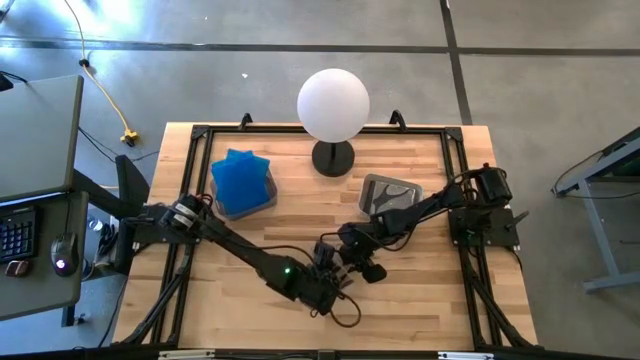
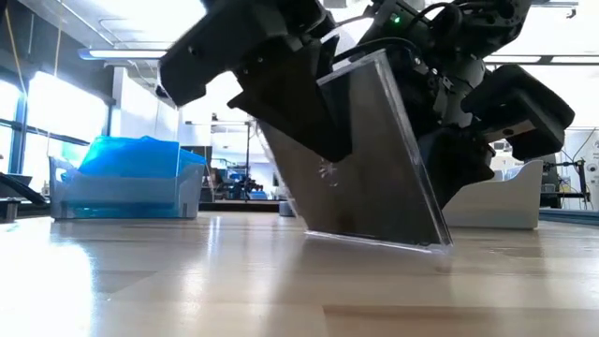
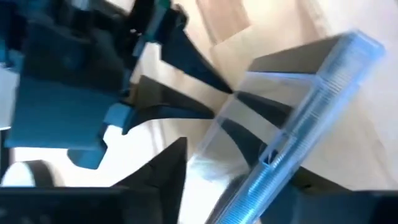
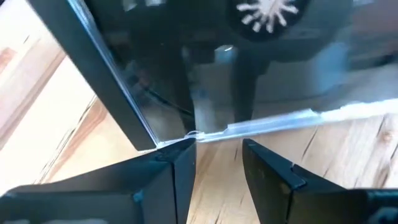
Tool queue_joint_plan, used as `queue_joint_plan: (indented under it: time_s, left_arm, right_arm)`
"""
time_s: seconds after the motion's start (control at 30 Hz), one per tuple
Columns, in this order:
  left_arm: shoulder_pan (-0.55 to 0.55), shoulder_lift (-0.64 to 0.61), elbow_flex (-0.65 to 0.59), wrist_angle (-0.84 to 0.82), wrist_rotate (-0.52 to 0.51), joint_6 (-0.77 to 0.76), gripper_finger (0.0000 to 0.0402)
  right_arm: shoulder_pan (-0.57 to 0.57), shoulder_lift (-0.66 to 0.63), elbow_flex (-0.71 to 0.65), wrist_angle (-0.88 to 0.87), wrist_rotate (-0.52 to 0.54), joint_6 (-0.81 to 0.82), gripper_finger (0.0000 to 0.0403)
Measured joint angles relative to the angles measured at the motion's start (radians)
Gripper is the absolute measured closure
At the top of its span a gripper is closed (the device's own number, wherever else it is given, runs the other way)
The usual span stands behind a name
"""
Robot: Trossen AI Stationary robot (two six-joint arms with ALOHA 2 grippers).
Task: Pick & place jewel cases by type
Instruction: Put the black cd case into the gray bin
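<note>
A dark jewel case (image 2: 374, 159) with a clear edge (image 3: 298, 118) stands tilted near the table's middle front, its lower edge (image 2: 374, 240) at the tabletop. My left gripper (image 1: 325, 290) is shut on it. My right gripper (image 4: 217, 152) stands partly open on the case's far side, its fingertips at the case's lower edge (image 4: 261, 124). Blue jewel cases (image 1: 243, 178) lie stacked in the grey tub (image 2: 126, 192) at the far left. My left gripper pinches the dark case between its two fingers, one on each flat face, with the clear edge (image 3: 261, 180) running between them. The fingers slant down from the table's near left. The case sits tilted in the hold. My right gripper's fingertips (image 4: 183, 152) stand at the case's lower corner; whether they touch it I cannot tell.
A second grey tub (image 1: 390, 195) with something dark in it stands at the right, behind the right arm. A white globe lamp (image 1: 333, 105) on a black foot stands at the far middle. Bare wood lies toward the near edge (image 2: 187, 290).
</note>
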Motion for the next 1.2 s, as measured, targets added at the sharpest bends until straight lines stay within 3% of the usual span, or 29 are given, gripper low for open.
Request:
queue_joint_plan:
  time_s: [0.2, 0.47, 0.77, 1.07, 1.2]
  left_arm:
    - [0.000, 0.000, 0.000, 0.001, 0.117, -0.016, 0.0301]
    - [-0.033, -0.002, 0.002, -0.029, 0.194, -0.122, 0.0319]
    - [-0.134, -0.001, 0.000, -0.052, 0.036, -0.193, 0.0328]
    - [-0.124, 0.000, 0.031, -0.062, -0.035, -0.324, 0.0329]
    - [-0.094, 0.000, 0.065, -0.067, -0.052, -0.344, 0.0329]
  right_arm:
    - [0.000, 0.000, -0.001, 0.001, 0.002, 0.037, 0.0276]
    - [0.040, -0.019, -0.003, -0.008, 0.012, 0.138, 0.0276]
    - [0.156, -0.115, -0.008, -0.162, 0.205, 0.250, 0.0276]
    - [0.404, -0.230, -0.009, -0.401, 0.357, 0.596, 0.0276]
    - [0.541, -0.243, -0.009, -0.420, 0.398, 0.800, 0.0276]
